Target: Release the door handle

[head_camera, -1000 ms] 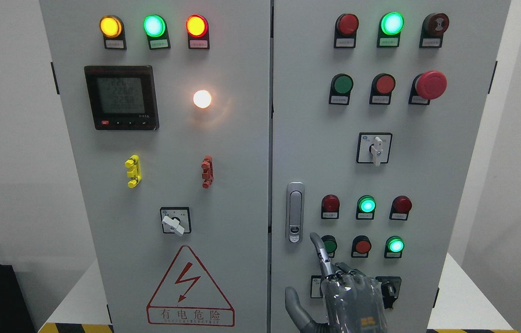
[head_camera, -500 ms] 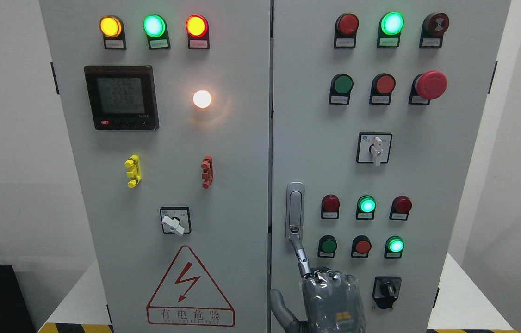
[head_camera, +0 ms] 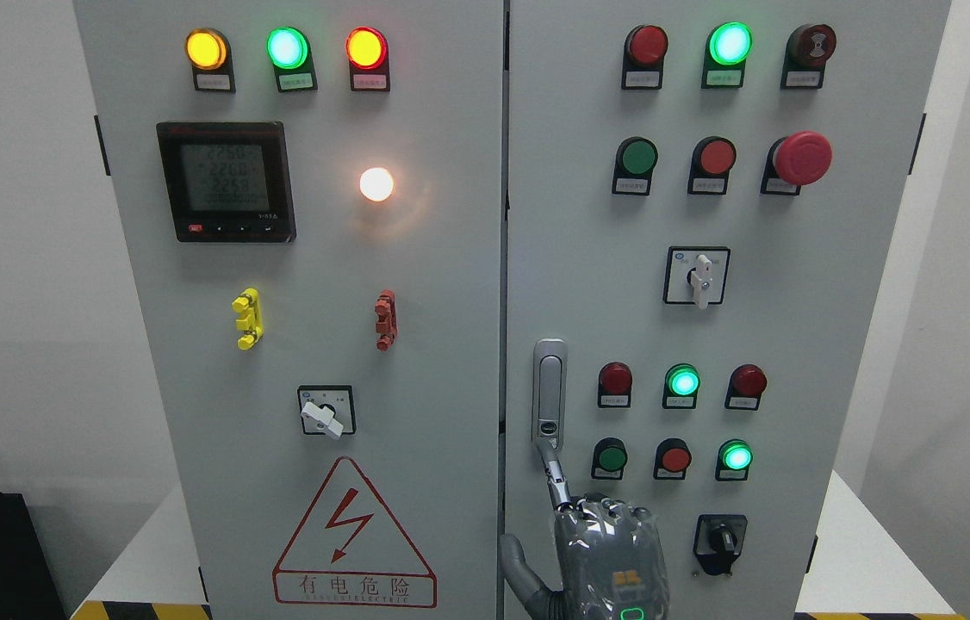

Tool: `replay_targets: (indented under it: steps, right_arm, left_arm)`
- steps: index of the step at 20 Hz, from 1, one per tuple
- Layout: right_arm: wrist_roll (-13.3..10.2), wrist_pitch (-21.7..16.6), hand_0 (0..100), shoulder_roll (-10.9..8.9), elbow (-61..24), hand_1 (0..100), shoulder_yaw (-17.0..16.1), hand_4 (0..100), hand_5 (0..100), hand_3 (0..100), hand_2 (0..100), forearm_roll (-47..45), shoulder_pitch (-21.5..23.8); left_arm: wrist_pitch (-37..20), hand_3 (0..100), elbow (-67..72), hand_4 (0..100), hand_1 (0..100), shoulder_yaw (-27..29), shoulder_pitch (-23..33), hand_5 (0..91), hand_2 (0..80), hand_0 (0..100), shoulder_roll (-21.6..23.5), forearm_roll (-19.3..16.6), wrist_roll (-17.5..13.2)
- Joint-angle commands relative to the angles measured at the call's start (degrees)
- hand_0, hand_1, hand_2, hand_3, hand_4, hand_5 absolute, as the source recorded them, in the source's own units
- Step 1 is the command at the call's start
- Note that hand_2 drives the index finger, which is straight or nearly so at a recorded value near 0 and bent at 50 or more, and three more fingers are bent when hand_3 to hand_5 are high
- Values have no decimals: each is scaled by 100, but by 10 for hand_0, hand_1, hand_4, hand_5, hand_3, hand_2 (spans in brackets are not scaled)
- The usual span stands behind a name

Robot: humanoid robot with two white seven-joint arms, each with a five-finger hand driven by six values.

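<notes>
Right hand (head_camera: 610,551) at the bottom edge, just right of the middle: grasps nothing, with most fingers folded, thumb out to the left and index finger (head_camera: 556,478) stretched up and leftward. Touches the lower end of the door handle (head_camera: 549,396) with that fingertip, at or just under the small lock button there; cannot tell whether it presses. No sign of the left hand. Sits upright and flush in its silver frame, that handle, on the left edge of the right door (head_camera: 838,344), beside the seam with the left door (head_camera: 192,362). Looks like an early stage: fingertip in place, handle not yet popped out of its recess, so the push on the button and the swing-out probably remain. As for containers, only the grey cabinet (head_camera: 485,284) itself: both doors shut, nothing of the inside on show. Further out, green, red and yellow lamps, push buttons and rotary switches across both doors.
</notes>
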Motion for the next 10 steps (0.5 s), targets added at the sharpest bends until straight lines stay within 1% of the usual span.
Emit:
replay_targets:
  steps: [1,10]
  right_arm:
    - [5,29,358,12,225,374,33,929,979,1000,0,9,-62]
    - [14,126,359,12,234,372,-29,926,978,1000,0,-9,-62]
  left_arm:
    - [-2,0,-88,0,389,-70,0,0,0,120,2,0,-2]
    - [-2,0,-88,0,389,-70,0,0,0,120,2,0,-2]
